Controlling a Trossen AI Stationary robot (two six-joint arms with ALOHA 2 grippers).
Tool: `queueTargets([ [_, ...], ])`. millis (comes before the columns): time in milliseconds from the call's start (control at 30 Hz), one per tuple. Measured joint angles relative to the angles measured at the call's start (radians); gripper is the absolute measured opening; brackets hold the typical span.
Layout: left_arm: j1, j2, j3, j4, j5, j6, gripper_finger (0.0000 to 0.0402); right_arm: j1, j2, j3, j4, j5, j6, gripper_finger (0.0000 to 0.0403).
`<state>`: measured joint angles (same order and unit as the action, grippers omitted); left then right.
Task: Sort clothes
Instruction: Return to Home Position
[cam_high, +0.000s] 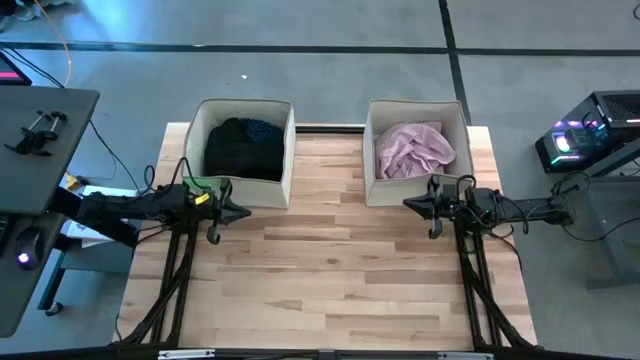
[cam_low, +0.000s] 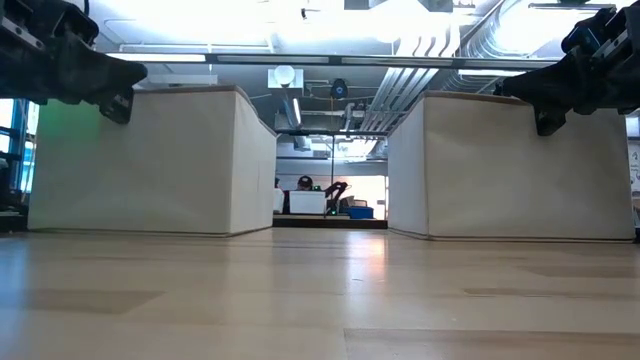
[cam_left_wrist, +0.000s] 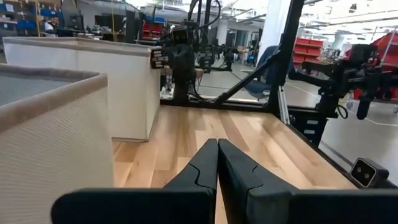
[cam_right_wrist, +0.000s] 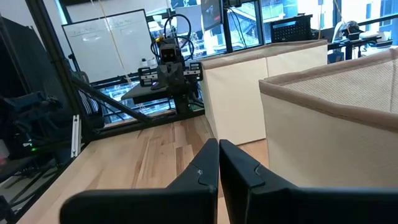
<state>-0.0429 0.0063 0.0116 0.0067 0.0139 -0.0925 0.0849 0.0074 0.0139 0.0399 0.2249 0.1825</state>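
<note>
Two beige fabric boxes stand at the table's far side. The left box (cam_high: 245, 150) holds a black garment (cam_high: 243, 148) with a bit of blue cloth (cam_high: 263, 130) on it. The right box (cam_high: 415, 150) holds a pale pink shirt (cam_high: 414, 150). My left gripper (cam_high: 245, 211) is shut and empty, above the table just in front of the left box. My right gripper (cam_high: 409, 204) is shut and empty, above the table in front of the right box. The other clothes are hidden or out of view.
The wooden table (cam_high: 330, 280) stretches bare between the arms and toward its near edge. A black desk (cam_high: 40, 130) stands beyond the left edge, a computer case with coloured lights (cam_high: 590, 135) beyond the right. A person (cam_low: 305, 186) shows far off in the room.
</note>
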Motion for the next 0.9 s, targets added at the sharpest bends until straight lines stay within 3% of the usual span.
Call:
queueTargets([
  [900, 0.0, 0.0, 0.0, 0.002, 0.0, -0.001, 0.0, 0.0, 0.0, 0.0, 0.0, 0.0, -0.011, 0.0],
])
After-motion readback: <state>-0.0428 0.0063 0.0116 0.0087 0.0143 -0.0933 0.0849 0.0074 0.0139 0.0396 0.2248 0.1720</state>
